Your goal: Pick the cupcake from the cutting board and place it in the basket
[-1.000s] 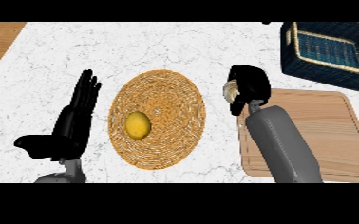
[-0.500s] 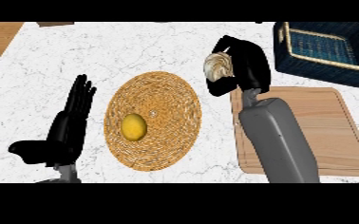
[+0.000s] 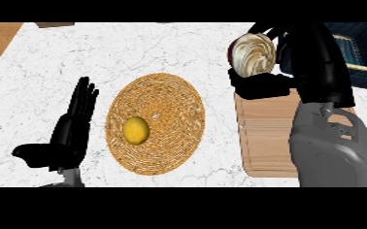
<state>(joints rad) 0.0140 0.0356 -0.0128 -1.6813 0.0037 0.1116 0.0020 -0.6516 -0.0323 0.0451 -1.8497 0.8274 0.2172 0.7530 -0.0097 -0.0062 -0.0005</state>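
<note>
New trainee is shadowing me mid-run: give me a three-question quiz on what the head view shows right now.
1. True or false: the cupcake rests on the cutting board.
2. What lies on the woven mat? A) yellow fruit B) spoon C) nothing
3. Fill in: the left hand rests open to the mat's ____.

Key: 1 false, the right hand holds it raised, fingers curled round it; 2 A, the yellow fruit; 3 left.

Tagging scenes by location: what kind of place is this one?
Most likely a kitchen counter: a white marbled countertop, a wooden cutting board at the right, and a woven mat with a yellow fruit on it. The right robot hand holds a frosted cupcake.
</note>
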